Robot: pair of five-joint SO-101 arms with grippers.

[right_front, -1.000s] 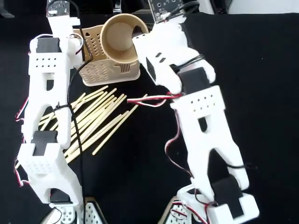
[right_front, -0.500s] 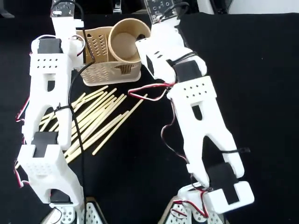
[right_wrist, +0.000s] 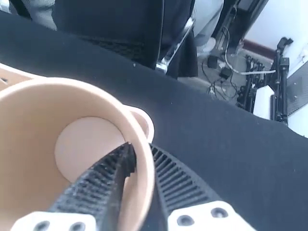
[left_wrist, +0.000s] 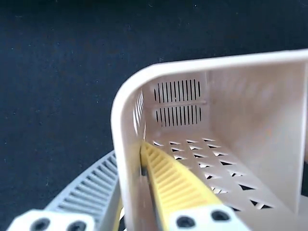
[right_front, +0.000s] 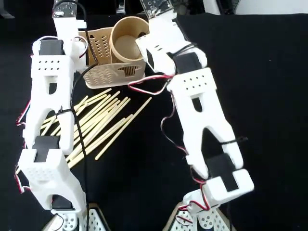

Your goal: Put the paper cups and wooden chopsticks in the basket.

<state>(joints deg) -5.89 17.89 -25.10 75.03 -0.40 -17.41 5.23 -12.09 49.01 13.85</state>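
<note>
A beige slotted basket (right_front: pixel 103 74) stands at the table's far side. My left gripper (right_front: pixel 86 45) is shut on its left wall; in the left wrist view the yellow finger (left_wrist: pixel 173 180) lies inside the basket (left_wrist: pixel 250 110) and the grey finger outside. My right gripper (right_front: pixel 144 38) is shut on the rim of a tan paper cup (right_front: pixel 127 45), held upright in the basket's right part. In the right wrist view one black finger (right_wrist: pixel 103 175) is inside the cup (right_wrist: pixel 72 144) and the other outside. Several wooden chopsticks (right_front: pixel 96 125) lie in a loose pile in front of the basket.
The table (right_front: pixel 260 86) is covered in black cloth, with open room to the right of the right arm. Red and white cables (right_front: pixel 144 79) hang from the right arm just above the chopsticks' far ends. Chair legs and cords (right_wrist: pixel 240 62) show beyond the table's far edge.
The right arm has carried the paper cup lower, from tilted above the basket down into its right part. The left arm has kept still.
</note>
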